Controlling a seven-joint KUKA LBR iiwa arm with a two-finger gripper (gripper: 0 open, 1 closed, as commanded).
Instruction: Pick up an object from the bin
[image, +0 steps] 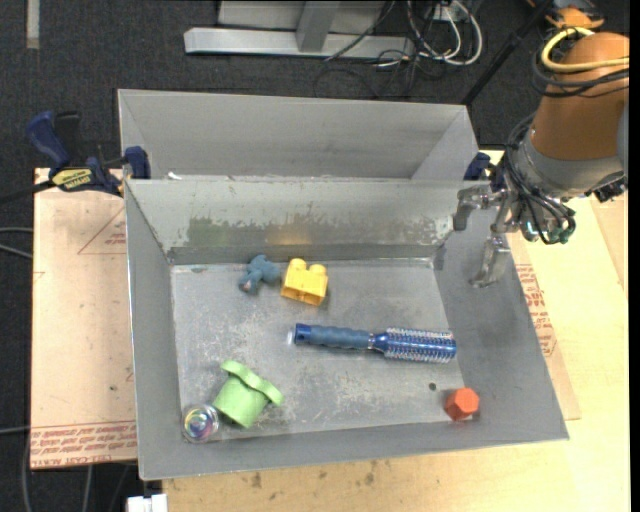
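The gripper (478, 243) is hanging over the sloped right wall of the grey bin (492, 325), up and right of the blue hairbrush (375, 342), its fingers standing apart with nothing between them. Six loose things are lying spread out in the bin, with bare floor showing between most of them. The hairbrush is stretching across the middle, its bristle end lying nearest the gripper. A small orange piece (461, 404) is sitting below that bristle end, near the front wall. A yellow block (304, 281) and a grey-blue piece (257, 272) are resting above the handle, close to the back wall. A green flanged piece (243, 395) is lying below-left of the handle, a shiny ball (200, 423) just beside it
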